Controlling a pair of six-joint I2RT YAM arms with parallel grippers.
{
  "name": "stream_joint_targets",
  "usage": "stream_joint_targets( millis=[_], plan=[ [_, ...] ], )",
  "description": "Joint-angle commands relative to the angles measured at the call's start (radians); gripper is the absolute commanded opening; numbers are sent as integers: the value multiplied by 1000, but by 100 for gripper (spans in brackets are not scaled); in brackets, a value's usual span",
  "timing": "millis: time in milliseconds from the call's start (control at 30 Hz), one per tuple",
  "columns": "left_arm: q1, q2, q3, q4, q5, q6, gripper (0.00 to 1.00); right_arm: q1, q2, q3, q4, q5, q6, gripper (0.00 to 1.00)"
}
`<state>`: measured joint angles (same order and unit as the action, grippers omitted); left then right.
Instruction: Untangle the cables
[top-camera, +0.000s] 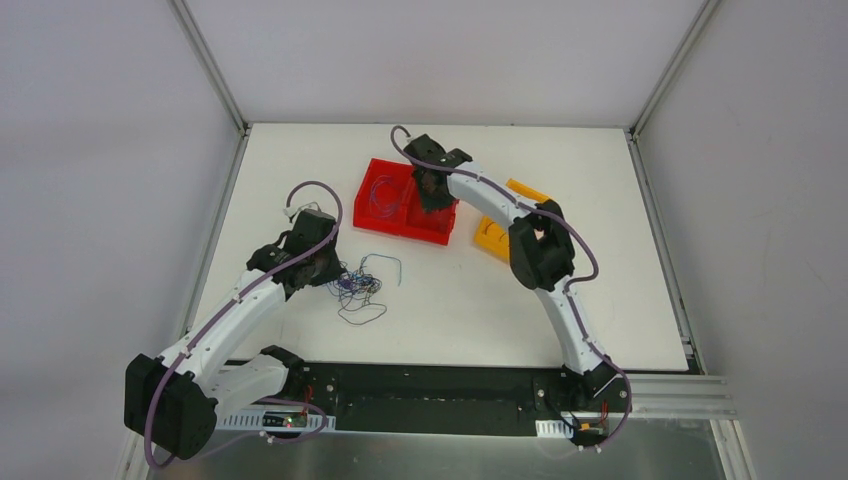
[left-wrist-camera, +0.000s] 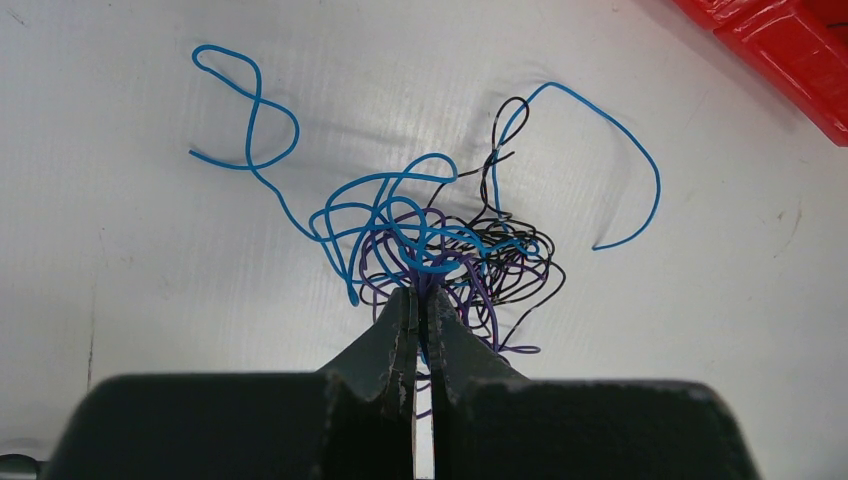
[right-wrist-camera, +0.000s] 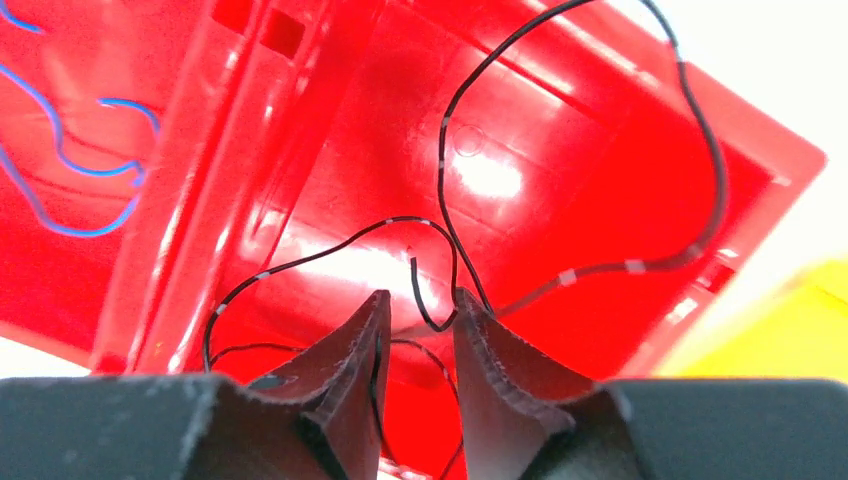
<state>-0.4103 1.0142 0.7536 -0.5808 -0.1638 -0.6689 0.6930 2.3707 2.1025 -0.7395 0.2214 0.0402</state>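
White surface (top-camera: 480, 300) under everything. Up front, the left claw (left-wrist-camera: 420, 295) is pinched together on a tangled bundle of thin blue, black and purple cables (left-wrist-camera: 440, 250) lying on it. Further back, the right claw (right-wrist-camera: 415, 310) hangs over a red plastic two-compartment bin (right-wrist-camera: 600, 180), fingers apart. One loose black cable (right-wrist-camera: 445, 130) sits in that compartment, and a blue cable (right-wrist-camera: 60, 160) next door.

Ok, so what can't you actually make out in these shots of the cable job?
Left wrist view: which strand of the cable tangle the left gripper pinches; its closed fingers cover it.
Right wrist view: where the black cable leads lower down; it passes behind the open fingers of the right gripper.
Top view: the right compartment of the red bin and part of the yellow object, hidden by the right arm.
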Motion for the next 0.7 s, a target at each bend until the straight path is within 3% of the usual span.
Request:
stream_joint_targets(
  millis=[0,233,400,667],
  plan=[
    [8,2,2,2,10,9,0,-2,-141,81,-76,-5,-6,34],
    [8,5,3,2,8,12,0,-2,-223,63,-91,-5,-8,51],
    [8,7,6,2,-1,17,0,-16,-266,54,-95,-36,20,76],
    [8,11,11,2,3,20,0,-104,-365,-83,13,-123,138,76]
  ],
)
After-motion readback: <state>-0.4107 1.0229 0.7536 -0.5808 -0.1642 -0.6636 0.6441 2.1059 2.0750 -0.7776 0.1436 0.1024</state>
